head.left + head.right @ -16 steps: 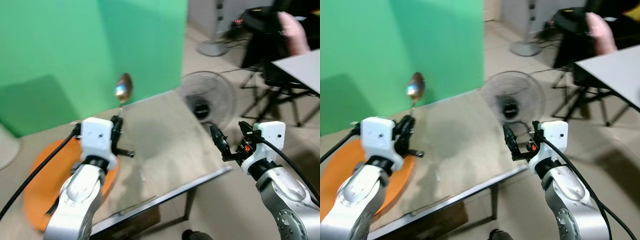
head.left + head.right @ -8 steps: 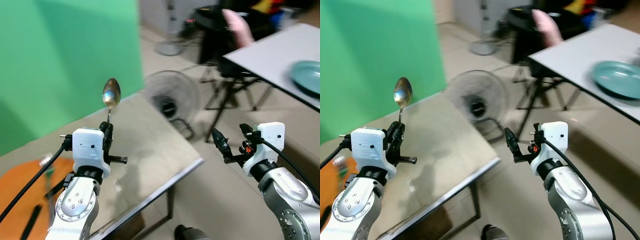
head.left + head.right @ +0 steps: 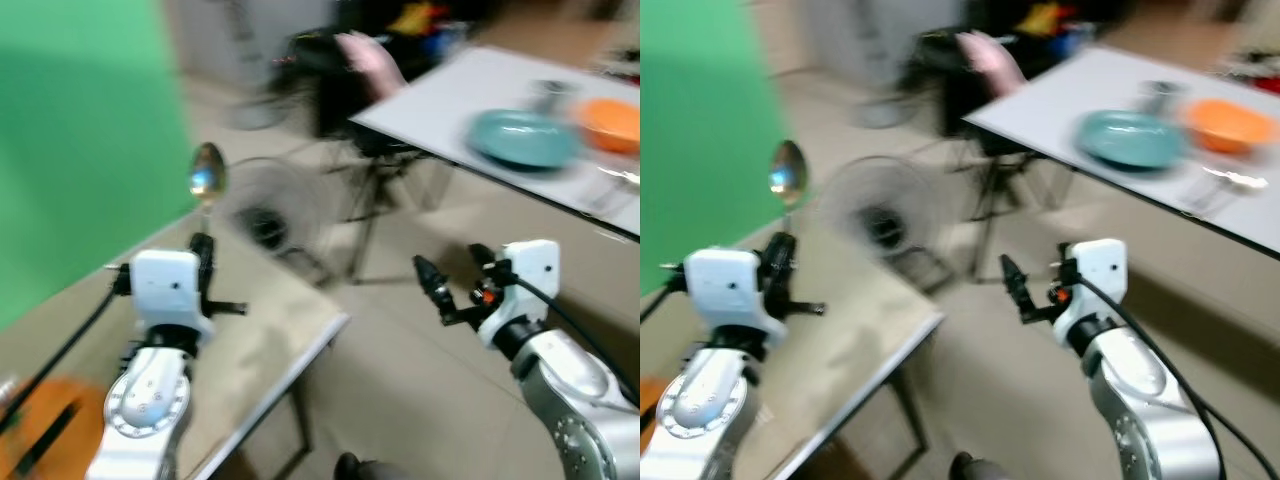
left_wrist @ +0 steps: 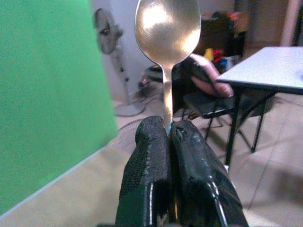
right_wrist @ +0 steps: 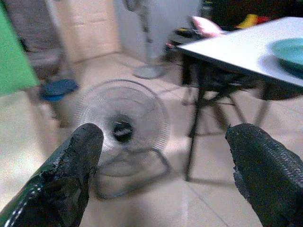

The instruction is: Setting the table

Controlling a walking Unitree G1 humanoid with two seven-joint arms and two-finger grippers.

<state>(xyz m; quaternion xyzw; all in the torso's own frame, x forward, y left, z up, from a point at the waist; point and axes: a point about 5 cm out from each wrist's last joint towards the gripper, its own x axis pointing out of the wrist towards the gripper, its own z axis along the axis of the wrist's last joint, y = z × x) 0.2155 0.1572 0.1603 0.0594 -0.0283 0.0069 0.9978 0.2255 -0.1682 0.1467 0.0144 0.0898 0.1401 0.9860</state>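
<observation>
My left gripper (image 3: 201, 252) is shut on the handle of a metal spoon (image 3: 207, 171), which stands upright with its bowl on top above the beige table (image 3: 262, 338). In the left wrist view the spoon (image 4: 166, 29) rises from between the closed fingers (image 4: 151, 156). My right gripper (image 3: 450, 272) is open and holds nothing, out over the floor beyond the beige table's edge. A white table (image 3: 440, 95) at the far right carries a teal plate (image 3: 525, 138), an orange bowl (image 3: 612, 126), a metal cup (image 3: 548, 94) and some cutlery (image 3: 612, 188).
A floor fan (image 3: 262, 208) stands between the two tables, also in the right wrist view (image 5: 122, 118). A green screen (image 3: 80, 130) is on the left. An orange plate (image 3: 30, 430) lies at the beige table's near left. A pink object (image 3: 366, 60) and a dark chair are behind the white table.
The view has swung to the right, bringing the white table with its plate and bowl into sight. Both arms have swung with it; the spoon stays gripped upright.
</observation>
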